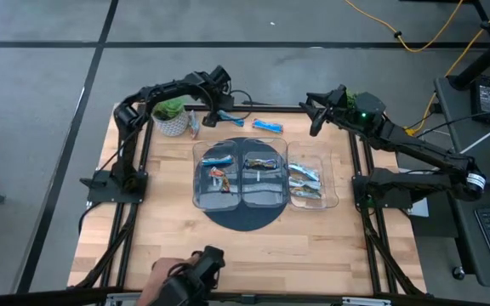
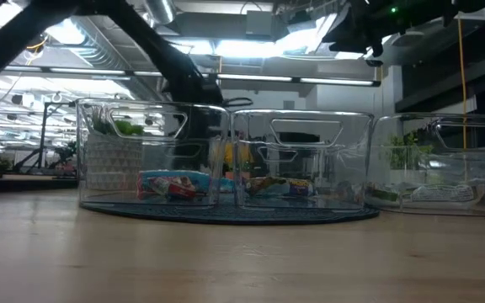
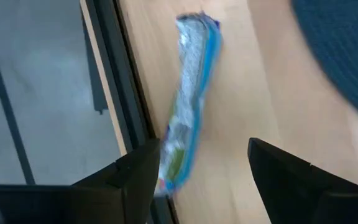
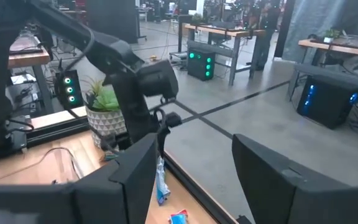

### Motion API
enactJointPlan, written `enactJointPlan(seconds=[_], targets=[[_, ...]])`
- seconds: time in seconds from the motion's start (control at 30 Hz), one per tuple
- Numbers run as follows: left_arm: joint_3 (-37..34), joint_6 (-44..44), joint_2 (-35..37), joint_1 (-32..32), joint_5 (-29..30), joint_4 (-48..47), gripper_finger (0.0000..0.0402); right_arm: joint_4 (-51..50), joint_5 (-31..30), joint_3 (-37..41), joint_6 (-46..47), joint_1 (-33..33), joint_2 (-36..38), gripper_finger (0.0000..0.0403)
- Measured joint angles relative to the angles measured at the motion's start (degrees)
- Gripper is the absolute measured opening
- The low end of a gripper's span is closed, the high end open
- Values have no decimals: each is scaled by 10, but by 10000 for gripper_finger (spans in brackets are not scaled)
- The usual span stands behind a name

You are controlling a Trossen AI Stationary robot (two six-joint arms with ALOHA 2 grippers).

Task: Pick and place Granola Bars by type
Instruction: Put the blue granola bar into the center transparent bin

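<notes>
Left wrist view: our left pincer (image 3: 197, 180) hangs released over a silver-blue bar (image 3: 188, 106) at the desk's far edge.

The dark fingers stand apart with the bar's near end just beside one of them, nothing gripped; we judge it a line-up for a pick, or a bar just let go. From above, this pincer (image 1: 212, 116) sits at about 11 o'clock from the dark round mat (image 1: 247, 219), close to the potted plant (image 1: 171, 116). A bright blue bar (image 1: 267, 127) lies at 12 o'clock, unsorted. Three clear trays (image 1: 314, 202) across the middle hold most of the other Granola Bars (image 1: 304, 182), apparently grouped by type. Our right pincer (image 1: 316, 116) waits at 1 o'clock, spread and empty.
</notes>
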State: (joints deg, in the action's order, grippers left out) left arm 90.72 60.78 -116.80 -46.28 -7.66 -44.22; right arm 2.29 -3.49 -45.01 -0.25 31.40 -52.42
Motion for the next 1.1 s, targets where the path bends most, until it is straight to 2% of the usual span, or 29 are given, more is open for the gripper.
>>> enactJointPlan(seconds=[0.23,0.5,0.67,0.93,1.1], targets=[[0,0,-44,1,3,68,221,0,-6,0,2,0,0,211],[0,-9,-65,2,6,68,186,0,-14,0,2,0,0,211],[0,-32,-65,1,7,67,138,0,-14,0,0,0,0,211],[0,-64,-65,4,12,67,14,0,-14,0,-1,0,0,211],[7,-90,-65,8,13,61,9,-3,-15,0,-2,0,0,211]])
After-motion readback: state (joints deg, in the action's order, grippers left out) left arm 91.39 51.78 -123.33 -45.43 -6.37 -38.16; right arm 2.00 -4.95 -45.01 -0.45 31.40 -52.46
